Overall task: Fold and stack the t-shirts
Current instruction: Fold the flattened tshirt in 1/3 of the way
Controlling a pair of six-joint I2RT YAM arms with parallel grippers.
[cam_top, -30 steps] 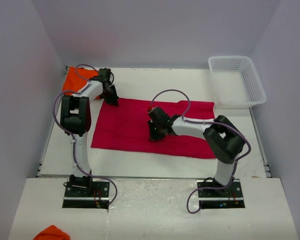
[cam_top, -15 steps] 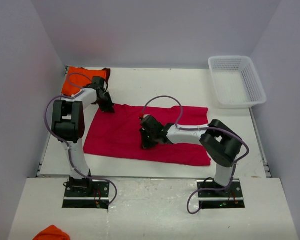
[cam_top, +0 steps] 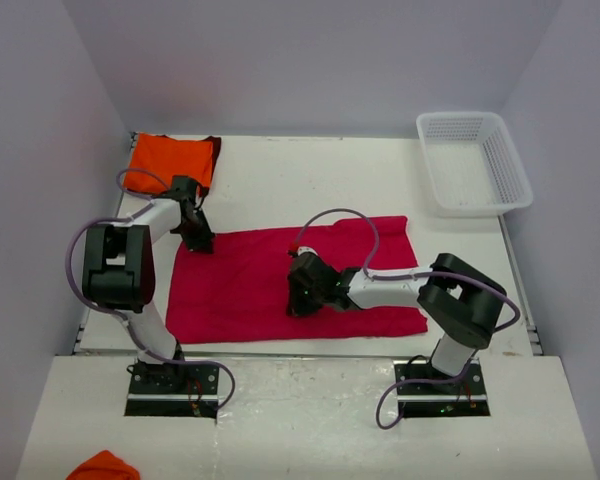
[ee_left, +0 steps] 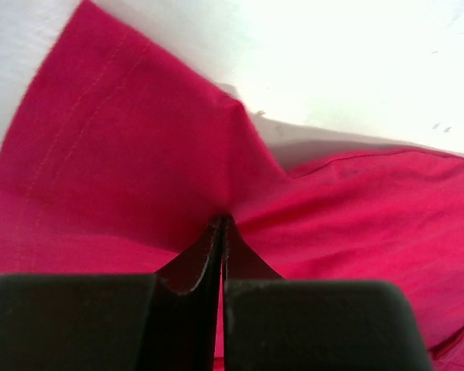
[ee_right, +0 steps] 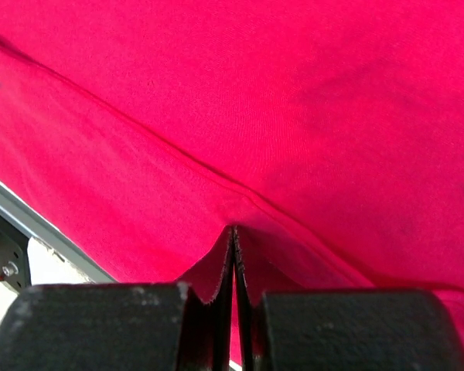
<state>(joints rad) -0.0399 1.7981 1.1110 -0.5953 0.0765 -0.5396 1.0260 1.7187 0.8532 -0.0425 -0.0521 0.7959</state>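
The crimson-pink t-shirt (cam_top: 240, 290), spread on the table's (cam_top: 310, 180) near half, is pinched at its far-left corner by the clenched left gripper (ee_left: 223, 222) and toward its near edge by the clenched right gripper (ee_right: 233, 230); either thin pinch could be lost if the 2 arms are driven unevenly.

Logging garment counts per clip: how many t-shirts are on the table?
2. The crimson-pink t-shirt lies spread mid-table, gripped by the left pincer and right pincer; the orange t-shirt sits at the far left corner. An orange bundle at the frame's near-left edge may be another.
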